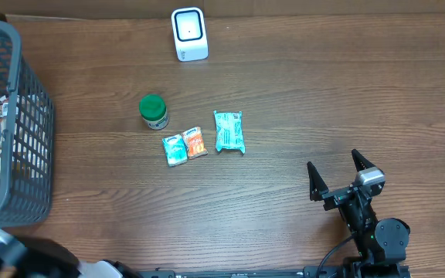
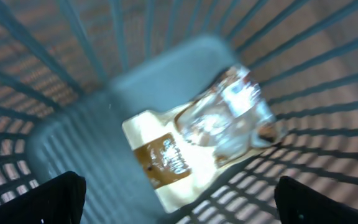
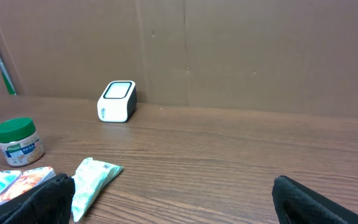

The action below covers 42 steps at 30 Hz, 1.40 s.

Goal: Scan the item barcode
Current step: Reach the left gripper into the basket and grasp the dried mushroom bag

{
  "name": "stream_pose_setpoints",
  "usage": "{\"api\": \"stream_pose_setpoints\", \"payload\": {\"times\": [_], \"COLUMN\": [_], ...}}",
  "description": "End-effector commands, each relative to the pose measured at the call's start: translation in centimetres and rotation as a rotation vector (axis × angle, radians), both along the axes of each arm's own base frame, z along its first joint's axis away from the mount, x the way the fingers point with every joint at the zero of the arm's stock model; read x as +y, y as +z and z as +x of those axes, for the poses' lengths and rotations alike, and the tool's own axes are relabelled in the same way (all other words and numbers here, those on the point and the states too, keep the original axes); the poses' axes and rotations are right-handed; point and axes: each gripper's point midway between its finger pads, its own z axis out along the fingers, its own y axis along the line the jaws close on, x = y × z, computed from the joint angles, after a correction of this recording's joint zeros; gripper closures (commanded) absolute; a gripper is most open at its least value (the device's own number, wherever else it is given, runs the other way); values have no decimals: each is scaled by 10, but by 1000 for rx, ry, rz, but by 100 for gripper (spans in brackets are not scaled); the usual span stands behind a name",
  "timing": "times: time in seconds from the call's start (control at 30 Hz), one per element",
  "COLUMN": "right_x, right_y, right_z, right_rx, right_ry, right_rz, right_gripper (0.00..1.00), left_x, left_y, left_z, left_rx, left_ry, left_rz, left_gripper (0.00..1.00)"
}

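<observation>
Currently, the right pincer (image 1: 333, 171) stands with its jaws spread wide and nothing between them, well above the near right part of the desk (image 1: 323, 85). The left pincer (image 2: 179, 180) likewise gapes empty, hanging above the grey basket (image 1: 29, 116) at the desk's left edge. Beneath it lie a cream packet (image 2: 160, 158) and a clear wrapper (image 2: 229, 115) (both blurred, labels unreadable).

Outward from the right pincer: the teal pouch (image 1: 229, 131) is the nearest loose item, ahead and to the left, apart from the fingers. Its long axis runs roughly near-to-far, pointing broadly toward the scanner (image 1: 189, 34) at the back edge. Just left of it, an orange sachet (image 1: 196, 143) and a blue sachet (image 1: 174, 149) lie side by side, seemingly touching. A green-lidded jar (image 1: 154, 111) stands upright beyond them.

Judgement: no item is in hand, so the pick is not yet begun. The right arm is nearer the cluster; the left is well apart, over the basket. A grasp across the pouch's narrow width looks simplest, jaws turned crosswise to that axis. No barcode shows in any view.
</observation>
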Motion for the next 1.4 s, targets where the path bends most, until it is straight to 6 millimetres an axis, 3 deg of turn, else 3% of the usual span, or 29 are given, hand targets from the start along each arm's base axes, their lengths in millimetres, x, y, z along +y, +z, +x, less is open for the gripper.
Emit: {"api": "stream_pose_setpoints", "payload": {"times": [0.0, 0.23, 0.67, 0.77, 1.07, 1.37], "right_x": [-1, -1, -1, -1, -1, -1], "right_y": [-2, -2, -2, -2, -2, -2], "right_z": [0, 0, 0, 0, 0, 0], "right_rx": [-5, -5, -5, -5, -5, -5], "right_ry": [-8, -8, -8, -8, -8, -8], "right_rz": [-1, -1, -1, -1, -1, -1], "right_gripper": [0, 0, 0, 0, 0, 0], "left_x": [-1, 9, 27, 31, 21, 12], "left_y": [-35, -111, -210, -219, -206, -218], "left_z": [11, 19, 31, 38, 71, 66], "left_rx": [31, 144, 273, 268, 109, 121], "left_ry": [-150, -220, -410, -447, -689, -712], "left_rz": [-72, -182, -197, -174, -90, -111], "left_gripper": [0, 0, 0, 0, 0, 1]}}
